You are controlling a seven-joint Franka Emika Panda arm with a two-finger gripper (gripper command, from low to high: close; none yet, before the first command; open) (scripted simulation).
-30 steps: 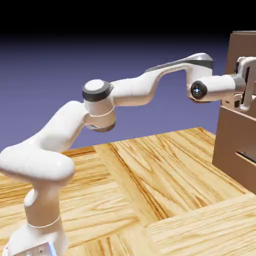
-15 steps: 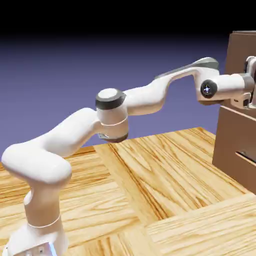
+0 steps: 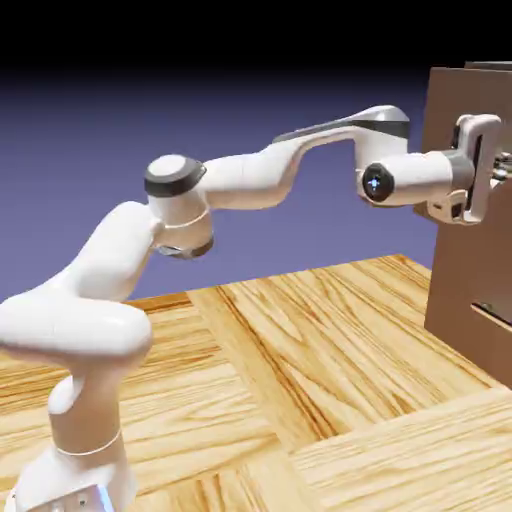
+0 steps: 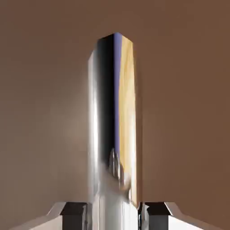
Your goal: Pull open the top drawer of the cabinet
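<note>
The cabinet (image 3: 462, 290) stands at the exterior view's right edge. Its top drawer (image 3: 445, 110) juts out to the left of the front below it. My gripper (image 3: 502, 172) reaches to the drawer front from the left, its fingers mostly cut off by the picture's edge. In the hand view the drawer front (image 4: 45, 90) fills the picture. A shiny metal handle (image 4: 114, 134) runs up the middle of it. My gripper (image 4: 115, 212) is shut on this handle, with one grey fingertip (image 4: 74, 211) on each side of the bar.
The wooden table (image 3: 300, 380) stretches from the arm's base to the cabinet's foot. A lower drawer front with a dark handle (image 3: 494, 312) shows at the right edge, flush with the cabinet.
The gripper went from open to shut on the handle. The arm pushed right toward the cabinet, then drew back left, and the top drawer came out with it.
</note>
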